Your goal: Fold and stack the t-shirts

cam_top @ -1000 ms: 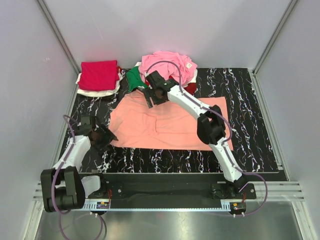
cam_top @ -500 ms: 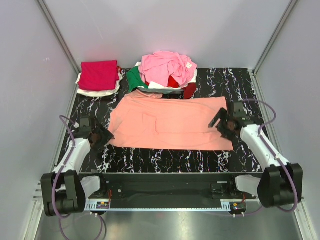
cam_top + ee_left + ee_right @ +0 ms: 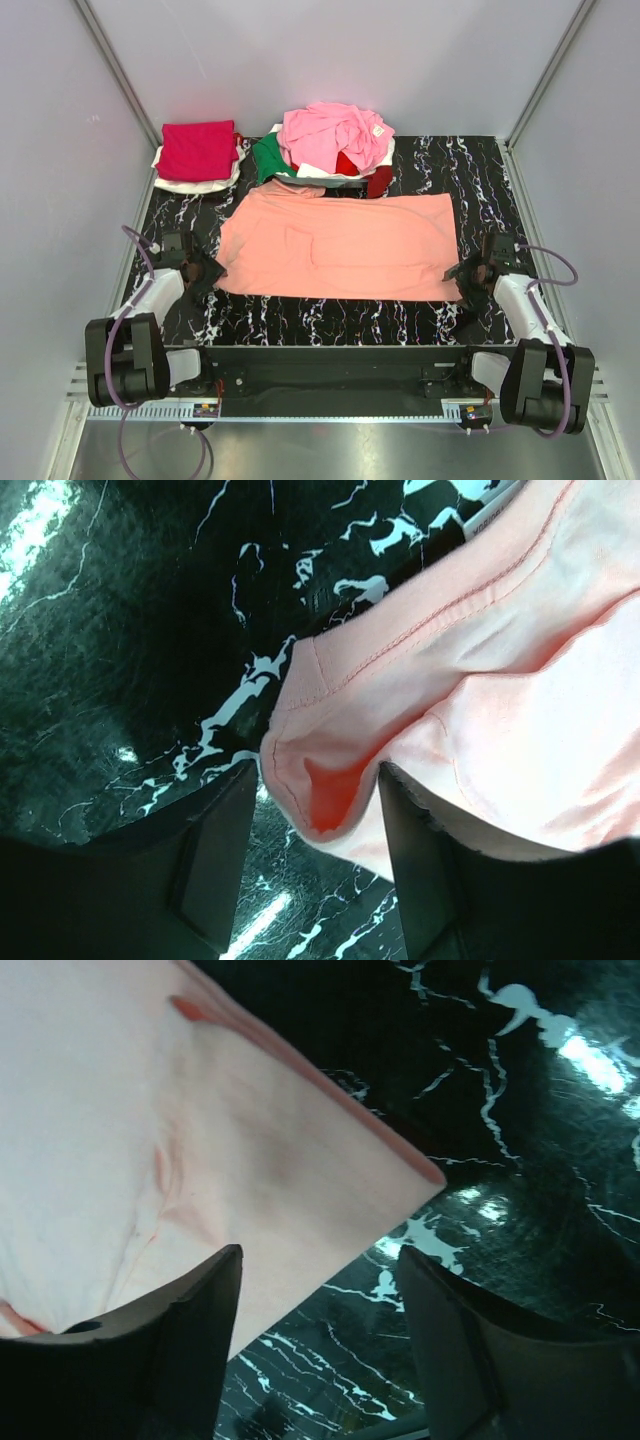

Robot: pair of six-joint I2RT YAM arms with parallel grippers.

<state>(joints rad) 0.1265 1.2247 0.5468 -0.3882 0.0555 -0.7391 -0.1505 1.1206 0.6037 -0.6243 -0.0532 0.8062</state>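
Observation:
The salmon-orange t-shirt (image 3: 335, 245) lies spread flat on the black marble mat (image 3: 500, 190). My left gripper (image 3: 205, 272) is low at its near left corner. In the left wrist view the jaws are open around that rolled corner (image 3: 320, 785), with the right finger (image 3: 425, 870) touching the cloth. My right gripper (image 3: 465, 275) is at the near right corner. It is open, and the shirt's hem (image 3: 300, 1210) reaches partly between its fingers (image 3: 195, 1330).
A loose pile of pink (image 3: 330, 135), green (image 3: 268, 155), red (image 3: 378, 180) and white shirts sits at the back centre. A folded crimson-magenta shirt (image 3: 197, 150) rests on white cloth at the back left. Grey walls close in both sides.
The right arm pulled back from the shirt's far left edge and came down at the near right corner. The left gripper edged onto the near left corner. Both jaws have narrowed a little.

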